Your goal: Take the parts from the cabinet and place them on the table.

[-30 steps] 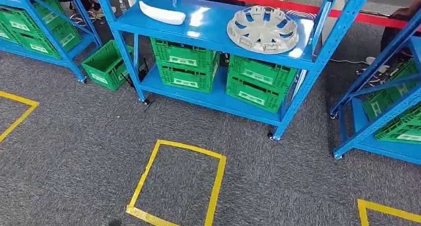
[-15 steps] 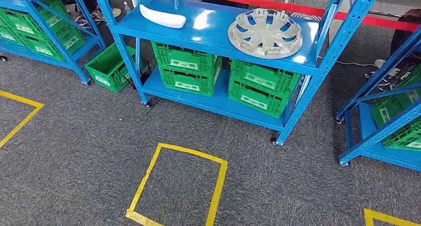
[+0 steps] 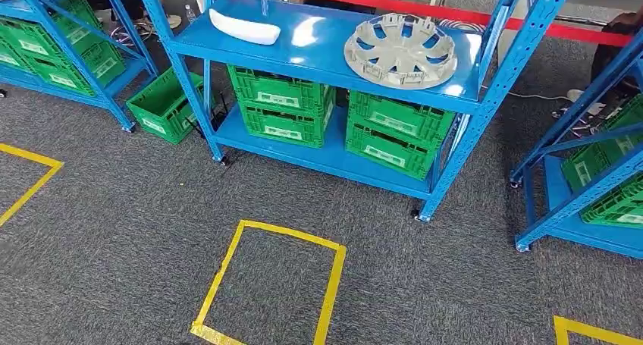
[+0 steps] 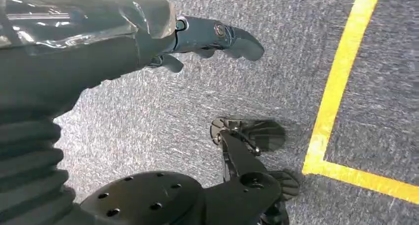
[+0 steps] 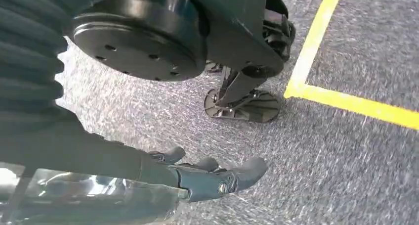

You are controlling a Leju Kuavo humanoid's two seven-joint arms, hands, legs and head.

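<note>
On the upper shelf of the blue rack (image 3: 318, 57) straight ahead lie two parts. One is a white elongated part (image 3: 244, 26) at the shelf's left end, the other a grey wheel cover (image 3: 400, 51) at its right. Both arms hang down. In the left wrist view my left hand (image 4: 197, 37) is over the grey carpet, fingers stretched out and holding nothing. My right hand (image 5: 207, 178) hangs the same way above the carpet, nothing in it. Both hands are far from the shelf.
Green crates (image 3: 280, 102) (image 3: 398, 133) fill the rack's lower shelf, and a loose green crate (image 3: 163, 106) sits on the floor to its left. More blue racks stand at the left (image 3: 114, 64) and right (image 3: 591, 186). A yellow tape square (image 3: 227, 273) marks the carpet before the rack.
The whole picture has shifted a little, so the camera has moved relative to the rack. The parts on the shelf lie as before.
</note>
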